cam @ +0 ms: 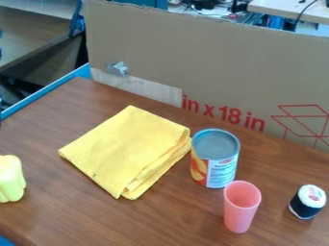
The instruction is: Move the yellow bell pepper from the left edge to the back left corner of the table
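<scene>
Cloth, yellow and folded, lies on the brown wooden counter beside a cylindrical, grey-topped metal can; a tall pink plastic cup stands upright nearer the camera. The gripper's state cannot be told.

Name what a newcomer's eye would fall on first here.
Most likely the folded yellow cloth, a broad bright patch left of centre on the brown table. Next would probably come the can by the cloth's right-hand corner and the pink cup standing just nearer the camera. Behind them, the big cardboard sheet with red print also draws the eye.
</scene>
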Motion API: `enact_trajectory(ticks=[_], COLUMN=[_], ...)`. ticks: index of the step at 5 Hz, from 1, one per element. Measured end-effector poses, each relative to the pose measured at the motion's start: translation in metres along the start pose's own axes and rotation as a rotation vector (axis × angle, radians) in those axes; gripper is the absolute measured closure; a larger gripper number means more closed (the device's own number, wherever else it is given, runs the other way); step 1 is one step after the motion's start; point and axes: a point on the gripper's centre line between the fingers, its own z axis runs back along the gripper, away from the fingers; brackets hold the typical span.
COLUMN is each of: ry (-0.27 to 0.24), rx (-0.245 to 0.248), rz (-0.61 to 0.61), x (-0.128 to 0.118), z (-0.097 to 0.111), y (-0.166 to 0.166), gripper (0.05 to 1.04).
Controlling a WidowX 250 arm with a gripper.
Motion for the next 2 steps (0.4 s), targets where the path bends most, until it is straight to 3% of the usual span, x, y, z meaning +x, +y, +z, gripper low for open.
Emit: enact_trajectory(ticks=[1,2], ry=[0.011,-0.052], rx=[-0.008,0.082], rz=[-0.001,-0.052], x=[-0.0002,0.0032], z=[-0.0045,-0.0132], y=[-0.0003,0.0], gripper=[0.083,0.083])
